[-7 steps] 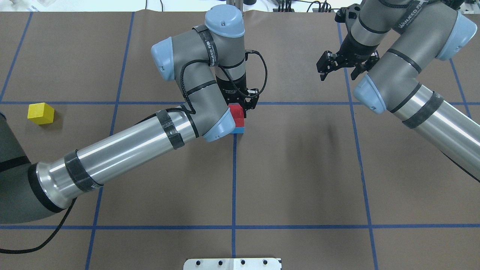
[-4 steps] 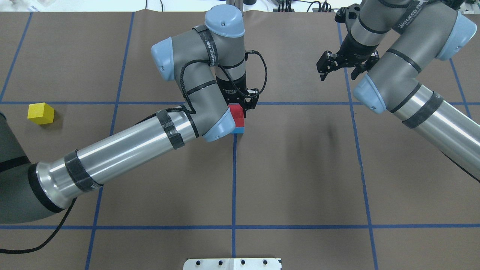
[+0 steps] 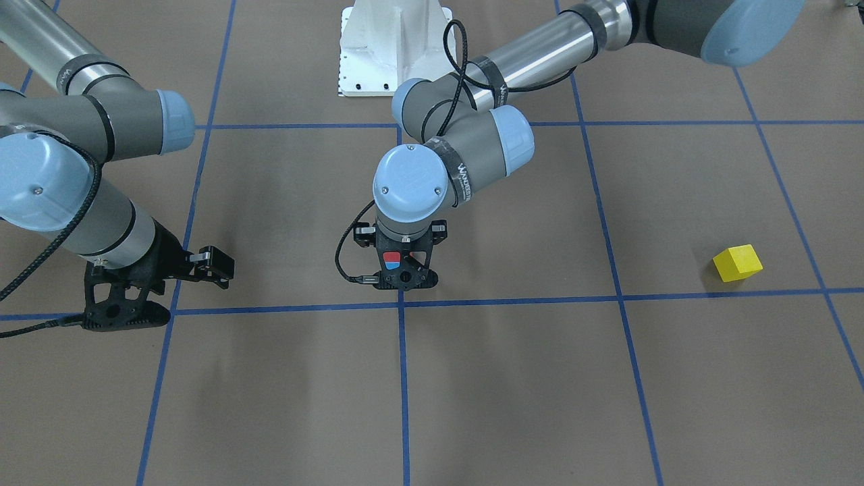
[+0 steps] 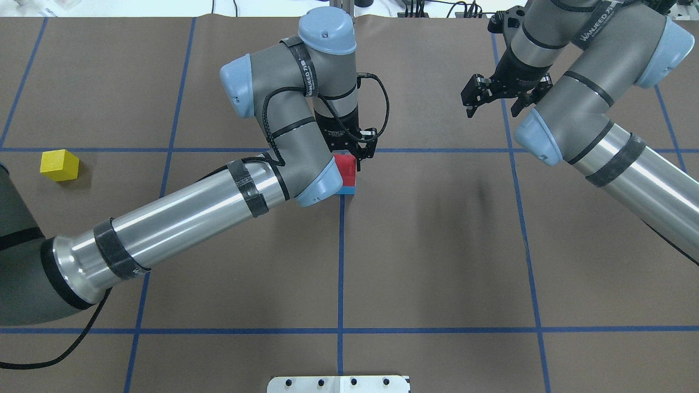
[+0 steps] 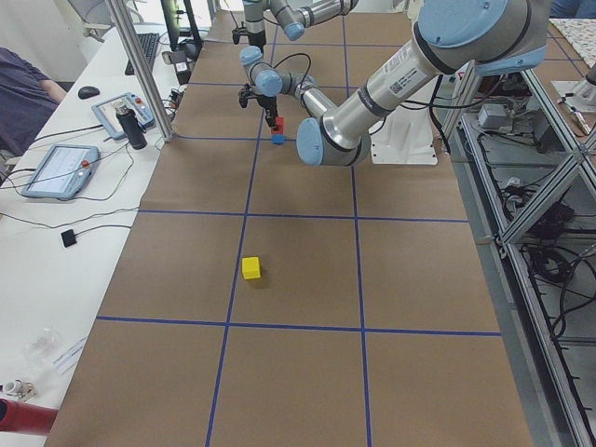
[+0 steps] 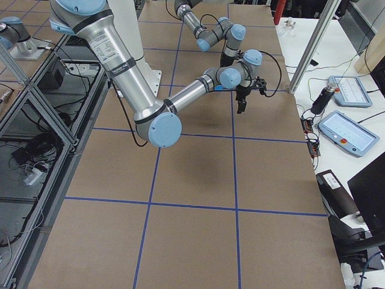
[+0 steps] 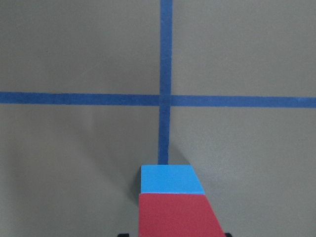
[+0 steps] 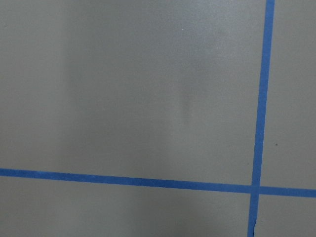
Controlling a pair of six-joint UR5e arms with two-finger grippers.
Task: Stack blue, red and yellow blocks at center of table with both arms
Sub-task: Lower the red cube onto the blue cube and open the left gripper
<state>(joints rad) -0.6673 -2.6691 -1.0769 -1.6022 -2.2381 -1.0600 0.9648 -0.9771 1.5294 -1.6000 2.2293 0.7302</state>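
A red block [image 4: 345, 166] sits on a blue block [image 4: 348, 190] at the table's center crossing. My left gripper [image 4: 356, 157] is opening around the red block from above. In the left wrist view the red block [image 7: 177, 215] lies over the blue block [image 7: 170, 178], in line with it. From the front both show through the left gripper [image 3: 403, 270]. A yellow block [image 4: 60, 165] lies alone at the far left, on the right in the front view [image 3: 738, 262]. My right gripper [image 4: 491, 106] is open and empty, hovering at the back right.
Brown paper with blue tape lines covers the table [image 4: 437, 245]. The robot's white base plate [image 4: 338, 383] is at the near edge. The left arm's elbow [image 4: 306, 180] hangs over the area left of the stack. The right wrist view shows only bare paper and tape.
Almost nothing: the left gripper has opened a little further. The right arm and yellow block have not moved.
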